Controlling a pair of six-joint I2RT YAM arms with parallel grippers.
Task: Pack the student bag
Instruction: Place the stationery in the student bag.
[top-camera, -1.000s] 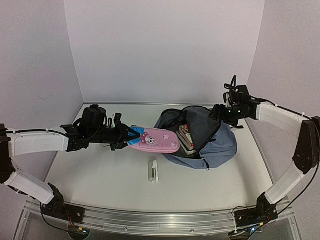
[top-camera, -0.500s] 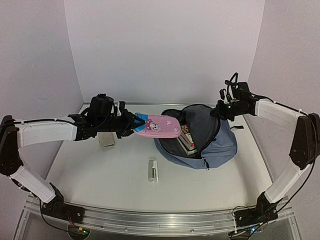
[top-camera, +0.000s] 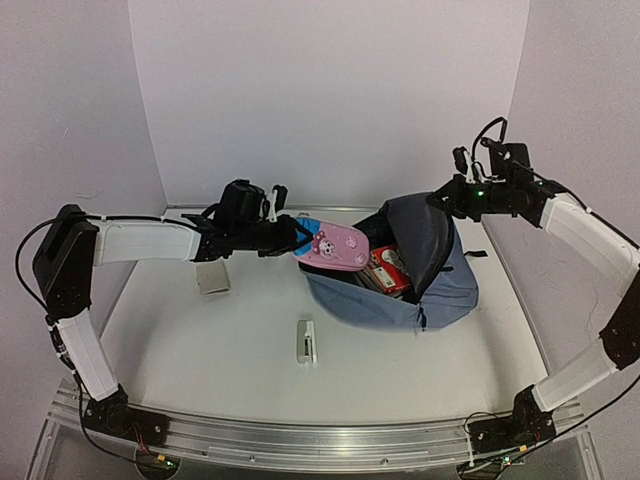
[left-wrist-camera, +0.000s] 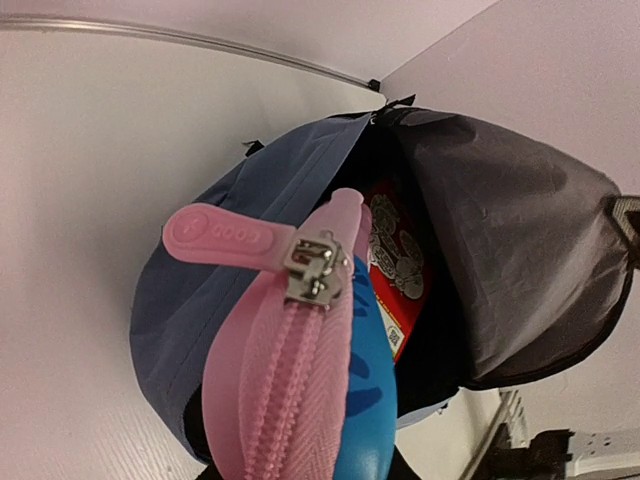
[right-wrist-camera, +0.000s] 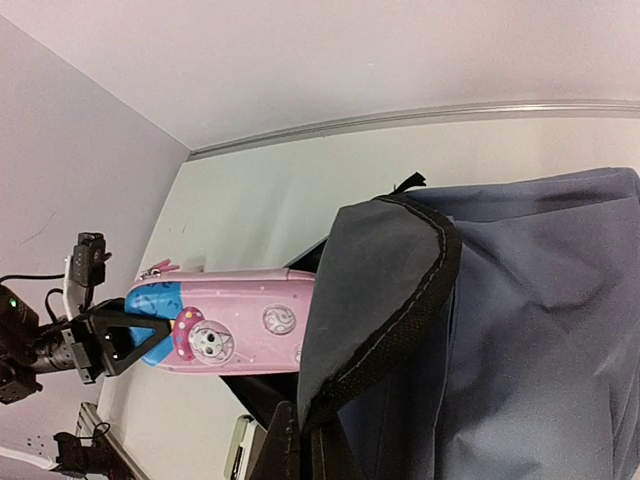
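Observation:
The slate-blue student bag (top-camera: 445, 290) lies at the right of the table with its mouth facing left. My right gripper (top-camera: 447, 199) is shut on the black-trimmed edge of its top flap (right-wrist-camera: 390, 290) and holds that flap up. Its dark fingers (right-wrist-camera: 292, 452) pinch the trim. My left gripper (top-camera: 296, 238) is shut on the blue end of a pink-and-blue cartoon pencil case (top-camera: 336, 246). The case hangs in the air with its far end at the bag's mouth. In the left wrist view the case's pink zipper (left-wrist-camera: 290, 380) points at the opening (left-wrist-camera: 375, 160).
A red book (top-camera: 388, 270) sits inside the bag. A small white device (top-camera: 307, 340) lies on the table in front of the bag. A pale flat box (top-camera: 212, 279) rests under the left arm. Walls close in the back and both sides.
The left arm has carried the pencil case rightward to the bag's mouth. The right gripper has shut on the flap's edge and lifted it, raising the opening.

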